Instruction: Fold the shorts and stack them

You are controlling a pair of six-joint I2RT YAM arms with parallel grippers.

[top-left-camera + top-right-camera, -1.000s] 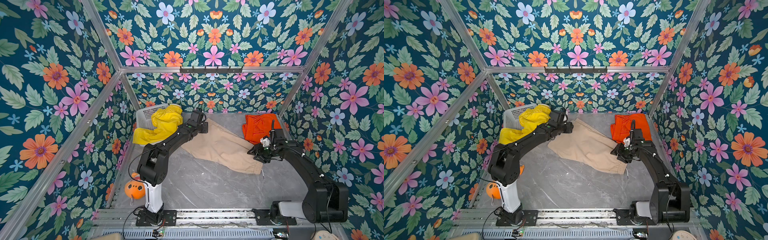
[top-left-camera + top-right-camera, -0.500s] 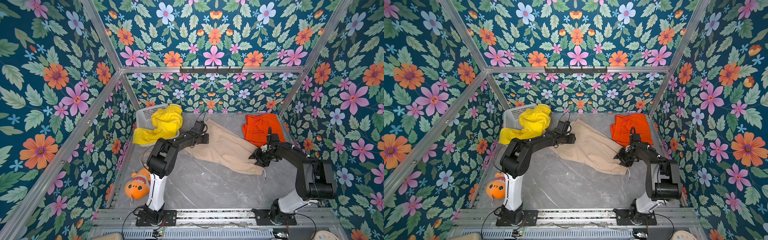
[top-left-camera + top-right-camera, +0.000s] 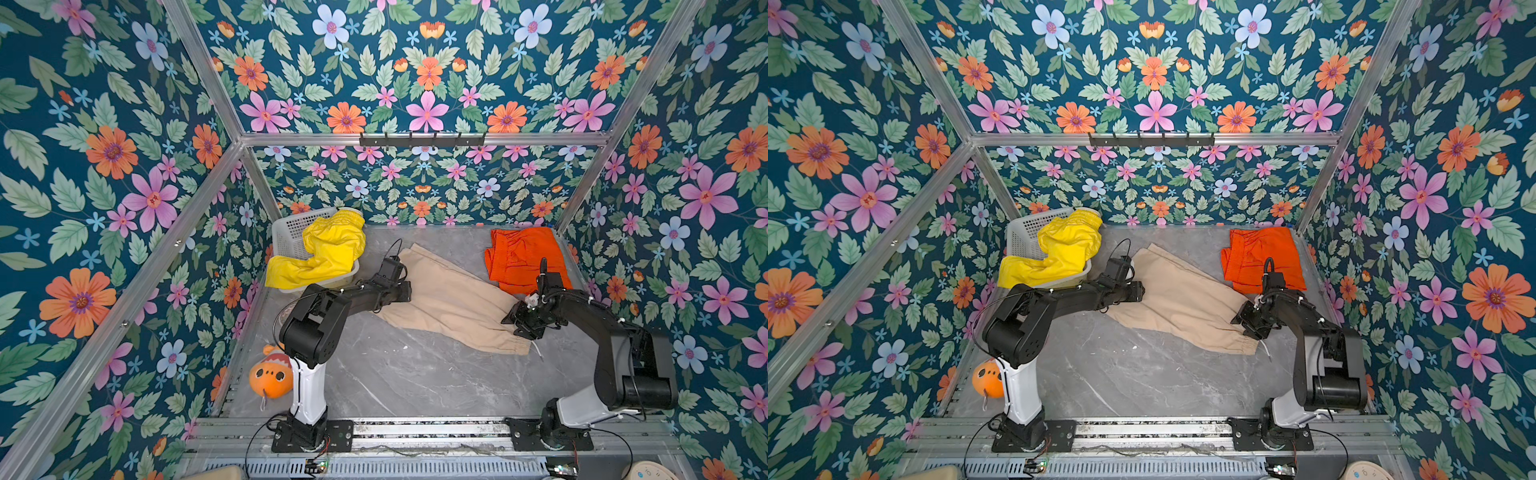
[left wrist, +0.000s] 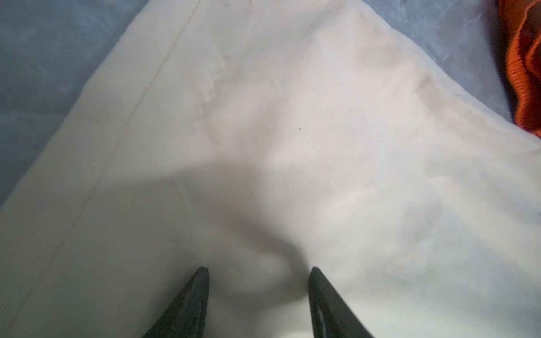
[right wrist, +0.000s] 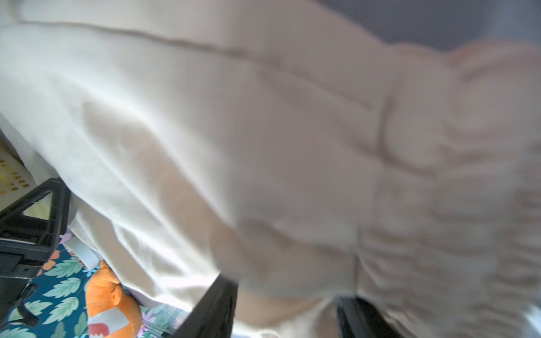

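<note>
- Finds the beige shorts [image 3: 449, 301] laid flat and already folded in half lengthwise at the middle of the table [image 3: 395, 386], so seen in both top views.
- Notes their long axis running on a slant, from the leg hems at the far left to the gathered waistband and white drawstring [image 3: 537, 351] at the near right.
- Places the left gripper [image 4: 259, 270] at the hem end, just inside the cloth's edge. Jaws apart, both tips down on the fabric, a small pucker between, nothing clamped.
- Places the right gripper [image 5: 285, 294] at the waistband end. Fingers apart with cloth in the gap, wrist view blurred; cannot tell whether pinched or merely lying there.
- Judges each arm nearest its own end, the cloth stretching inward from each claw toward the other. Expects the next fold to carry one end over onto the other.
- Records the orange shorts [image 3: 523, 257] in a compact, seemingly folded heap at the far right, just beside the beige pair; a likely stacking spot.
- Records the yellow shorts [image 3: 328, 253] draped over the white basket [image 3: 291, 230] at the far left, not yet folded.
- Records the plush fish [image 3: 270, 376] by the left arm's base, well apart from the work.
</note>
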